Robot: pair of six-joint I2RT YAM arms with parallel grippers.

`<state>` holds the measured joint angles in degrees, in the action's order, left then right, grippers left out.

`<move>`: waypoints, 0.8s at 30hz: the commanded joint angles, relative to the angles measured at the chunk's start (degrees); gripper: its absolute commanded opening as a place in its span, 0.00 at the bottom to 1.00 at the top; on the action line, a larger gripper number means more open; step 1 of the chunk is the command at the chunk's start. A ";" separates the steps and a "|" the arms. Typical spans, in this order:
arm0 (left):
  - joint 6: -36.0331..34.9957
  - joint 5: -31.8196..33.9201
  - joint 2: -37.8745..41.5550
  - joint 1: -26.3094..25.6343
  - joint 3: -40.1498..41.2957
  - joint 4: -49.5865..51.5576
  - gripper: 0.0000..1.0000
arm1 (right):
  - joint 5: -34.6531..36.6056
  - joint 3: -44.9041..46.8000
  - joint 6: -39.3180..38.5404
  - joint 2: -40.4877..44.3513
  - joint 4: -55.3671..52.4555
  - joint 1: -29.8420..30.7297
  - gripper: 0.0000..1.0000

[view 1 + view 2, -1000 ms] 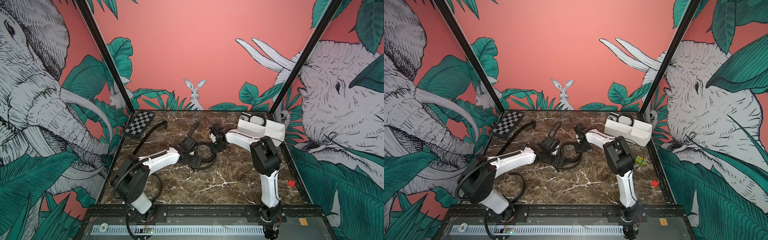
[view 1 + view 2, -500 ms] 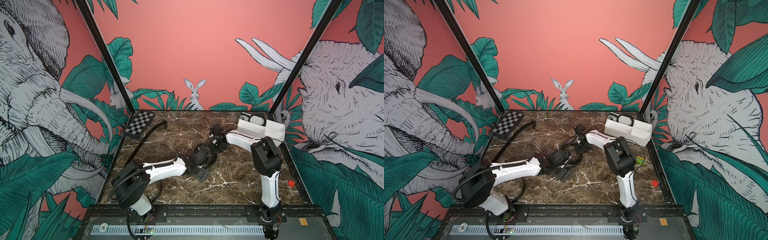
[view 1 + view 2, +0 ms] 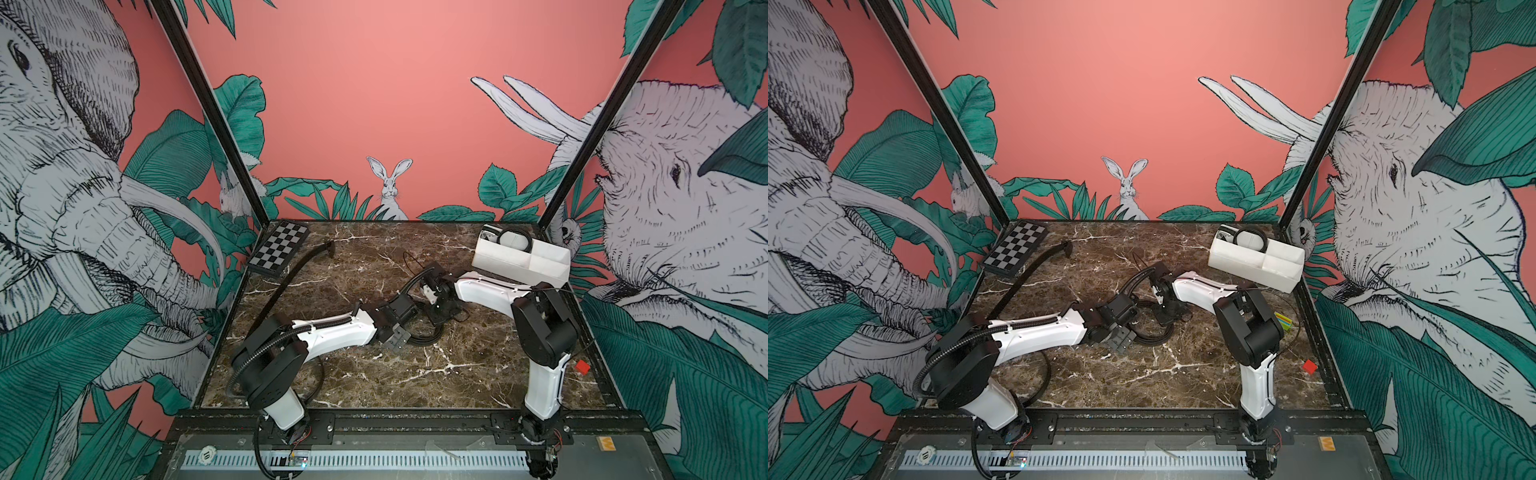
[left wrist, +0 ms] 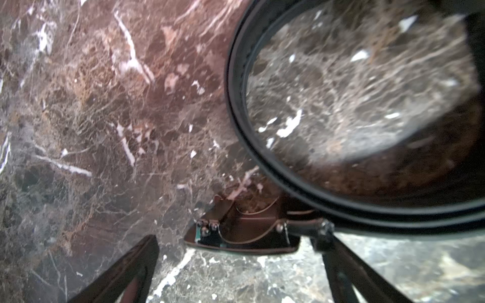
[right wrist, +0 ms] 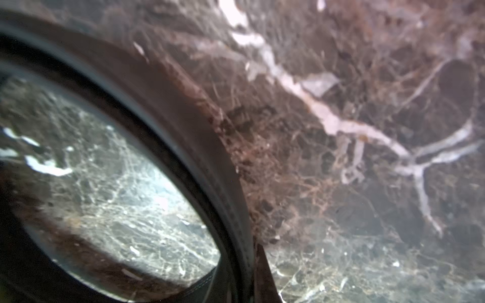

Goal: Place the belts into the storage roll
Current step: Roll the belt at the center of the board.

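Observation:
A black belt (image 3: 424, 337) lies coiled in a loose loop mid-table, seen in both top views. My right gripper (image 3: 435, 316) points down onto the coil's far side. In the right wrist view it (image 5: 249, 284) is shut on the belt's strap (image 5: 183, 126). My left gripper (image 3: 397, 338) hovers low at the coil's left edge. Its fingers (image 4: 126, 272) stand open, with the belt's buckle (image 4: 244, 230) just ahead of them and nothing between them. A second belt (image 3: 286, 278) lies stretched out at the left. A third belt (image 3: 515, 240) sits coiled in the white storage roll (image 3: 519, 266) at the back right.
A black-and-white checkerboard (image 3: 280, 253) lies at the back left corner. A small red block (image 3: 582, 366) sits by the right edge. A green and yellow piece (image 3: 1283, 322) lies beside the right arm's elbow. Black frame posts stand at both back corners.
My left arm has swung from the coil's back left toward the front and right, ending low beside the coil. The right gripper has stayed on the belt.

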<state>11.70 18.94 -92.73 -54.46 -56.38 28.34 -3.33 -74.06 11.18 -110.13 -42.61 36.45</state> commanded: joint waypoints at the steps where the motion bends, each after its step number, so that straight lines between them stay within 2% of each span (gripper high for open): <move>1: -1.12 -2.41 1.14 0.23 -0.47 -0.15 0.99 | 0.52 2.66 -0.46 0.08 -5.78 0.51 0.00; 7: -0.06 -7.20 9.52 0.47 6.05 -4.43 0.99 | -1.25 1.49 -4.59 -1.12 -3.80 0.79 0.00; 12: 3.89 -9.86 13.25 1.19 7.85 -3.28 0.99 | 0.51 -0.25 -7.79 -2.39 -5.48 1.26 0.00; 16: 11.23 -16.95 14.52 1.57 7.32 -2.67 0.99 | 1.41 -0.42 -7.53 -2.46 -6.34 1.62 0.00; 20: 22.08 -25.73 10.16 2.15 0.61 3.80 0.99 | 1.99 -0.21 -6.41 -2.44 -6.02 1.78 0.00; 22: 25.86 -28.39 9.69 2.14 -0.66 3.40 0.99 | 2.05 -0.36 -5.93 -2.76 -5.78 1.79 0.00; 24: 29.28 -27.48 10.36 2.23 -1.87 5.11 0.99 | 2.18 -0.54 -5.70 -2.90 -5.59 1.83 0.00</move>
<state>32.08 -4.27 -83.53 -52.58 -55.99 29.45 -1.72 -74.96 5.72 -110.69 -43.79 37.47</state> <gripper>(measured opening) 0.989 0.084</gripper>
